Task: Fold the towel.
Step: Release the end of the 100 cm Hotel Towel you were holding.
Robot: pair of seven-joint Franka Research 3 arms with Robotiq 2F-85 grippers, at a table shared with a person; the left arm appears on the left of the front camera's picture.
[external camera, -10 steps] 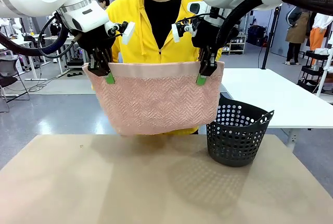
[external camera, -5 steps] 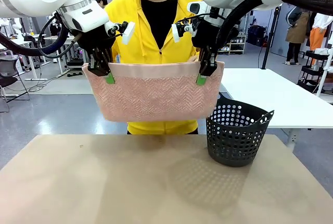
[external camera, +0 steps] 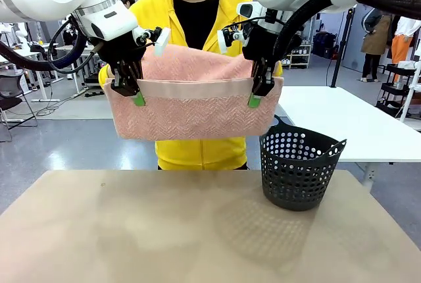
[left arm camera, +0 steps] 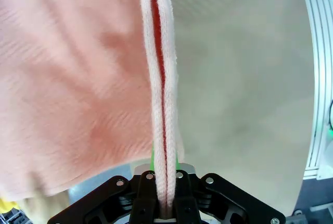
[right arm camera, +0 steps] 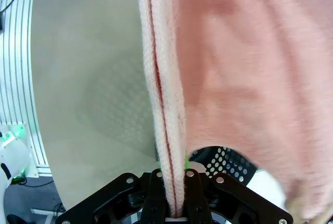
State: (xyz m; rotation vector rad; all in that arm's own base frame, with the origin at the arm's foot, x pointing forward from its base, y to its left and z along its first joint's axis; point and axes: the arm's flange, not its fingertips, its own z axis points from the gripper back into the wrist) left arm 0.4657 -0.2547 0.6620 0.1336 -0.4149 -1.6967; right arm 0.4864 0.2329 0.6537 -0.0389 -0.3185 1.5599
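Above the table (external camera: 164, 230), the towel (external camera: 197, 115) hangs doubled between the left gripper (external camera: 138, 97) and the right gripper (external camera: 255, 97), each clamped on a top corner. To fold well, both should hold level and taut so the rear layer (external camera: 197, 66) meets the edge band (external camera: 197, 88) squarely.

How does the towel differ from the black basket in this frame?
The towel is pink woven cloth; the basket is black and perforated. The towel hangs in the air, clamped by the left gripper and the right gripper; the basket stands on the table. The towel spans wider than the basket.
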